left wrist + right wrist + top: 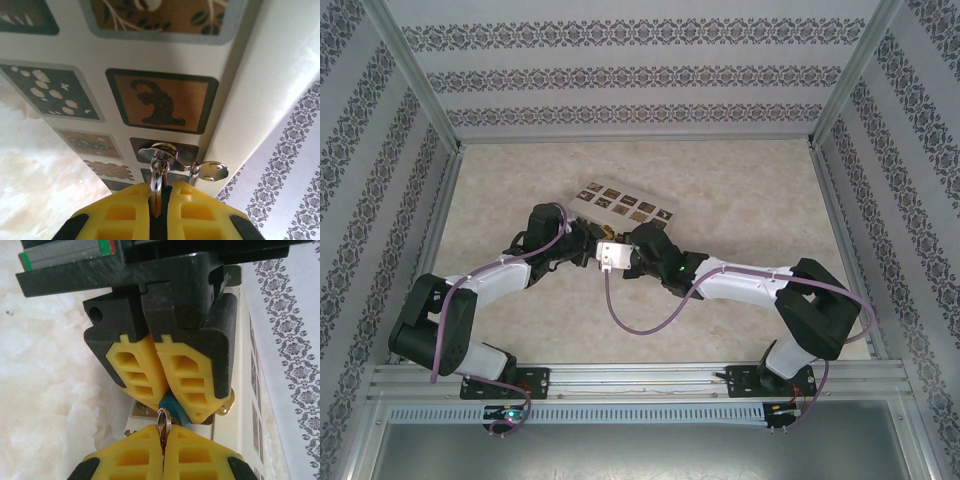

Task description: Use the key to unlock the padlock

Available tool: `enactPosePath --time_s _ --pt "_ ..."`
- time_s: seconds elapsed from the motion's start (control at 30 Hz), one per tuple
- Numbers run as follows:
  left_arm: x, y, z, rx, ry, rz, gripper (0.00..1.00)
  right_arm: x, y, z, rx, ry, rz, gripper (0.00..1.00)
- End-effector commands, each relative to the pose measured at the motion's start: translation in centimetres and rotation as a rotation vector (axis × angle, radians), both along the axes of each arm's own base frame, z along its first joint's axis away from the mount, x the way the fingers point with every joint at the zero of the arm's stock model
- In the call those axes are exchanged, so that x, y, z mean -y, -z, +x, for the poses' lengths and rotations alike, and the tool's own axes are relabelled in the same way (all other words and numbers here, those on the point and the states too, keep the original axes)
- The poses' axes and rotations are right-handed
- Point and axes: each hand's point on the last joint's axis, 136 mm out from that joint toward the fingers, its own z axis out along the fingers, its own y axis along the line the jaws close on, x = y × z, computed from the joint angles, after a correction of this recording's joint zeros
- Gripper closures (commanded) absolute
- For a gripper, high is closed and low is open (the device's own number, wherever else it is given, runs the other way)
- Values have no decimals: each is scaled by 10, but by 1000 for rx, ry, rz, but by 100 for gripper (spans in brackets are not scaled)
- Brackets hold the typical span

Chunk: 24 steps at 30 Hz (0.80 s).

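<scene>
Left end effector [169, 399] pinches padlock [176, 412] beside white box [243, 390].

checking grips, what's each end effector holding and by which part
Left end effector: padlock, by its blue body. Right end effector: shut by the key ring, hold hidden.

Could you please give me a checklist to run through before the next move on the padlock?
1. Left gripper shut on padlock: ok, the blue body is clamped between its fingers.
2. Right gripper shut: ok, with the key ring at its tips.
3. Key held by the right gripper: cannot tell, its blade is hidden.
4. Key seated in the keyhole: cannot tell, the fingers cover it.
5. Shackle released: cannot tell, silver metal juts past the left fingertips.
6. Clearance from the white box: cannot tell, it sits close behind.
</scene>
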Motion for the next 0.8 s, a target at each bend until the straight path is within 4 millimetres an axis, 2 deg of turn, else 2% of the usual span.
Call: enactPosePath --time_s 0.0,0.37,0.77 --pt "11 -25 -2 81 50 -56 100 -11 -12 6 19 19 53 100" --pt "12 -24 -2 79 53 -59 100 -12 -15 15 11 80 103 100" --pt "12 -21 -1 79 55 -55 100 -17 -32 27 -148 250 398 100"
